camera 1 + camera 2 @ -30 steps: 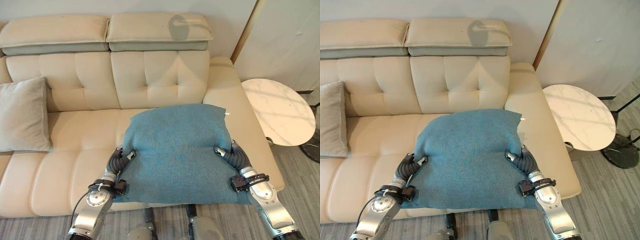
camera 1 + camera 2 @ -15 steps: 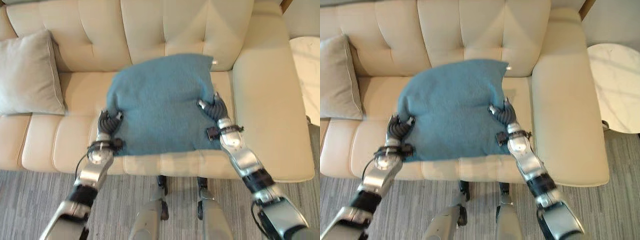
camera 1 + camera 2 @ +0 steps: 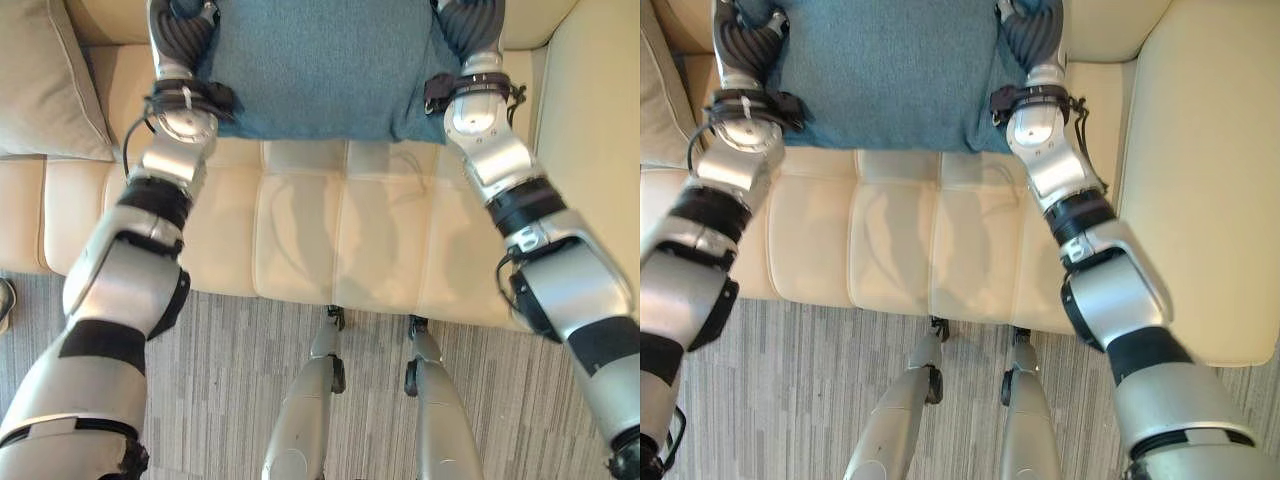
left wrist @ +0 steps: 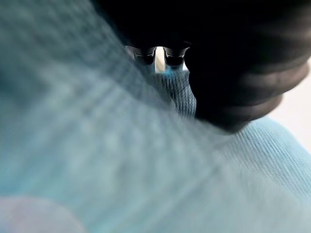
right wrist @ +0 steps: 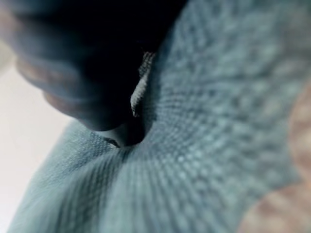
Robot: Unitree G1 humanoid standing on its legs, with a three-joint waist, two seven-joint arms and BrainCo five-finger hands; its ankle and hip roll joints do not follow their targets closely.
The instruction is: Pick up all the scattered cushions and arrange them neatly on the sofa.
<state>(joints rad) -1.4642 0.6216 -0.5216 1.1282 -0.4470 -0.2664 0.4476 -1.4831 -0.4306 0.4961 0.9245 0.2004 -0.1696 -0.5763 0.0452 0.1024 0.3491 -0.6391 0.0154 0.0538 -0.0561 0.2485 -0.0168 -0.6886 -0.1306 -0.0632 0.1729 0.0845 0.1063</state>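
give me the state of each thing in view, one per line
blue cushion: held at its two sides between both hands, over the sofa seat
left robot hand: pressed into the cushion's left side, fingers buried in the fabric
right robot hand: pressed into the cushion's right side, fingers hidden
beige cushion: leaning at the sofa's left end, untouched
sofa: front seat bare

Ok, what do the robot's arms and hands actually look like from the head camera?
Both arms are silver-grey shells with black bands at the joints. The left hand and right hand have dark ribbed covers over hand and wrist, with a black strap-like collar below each cover.
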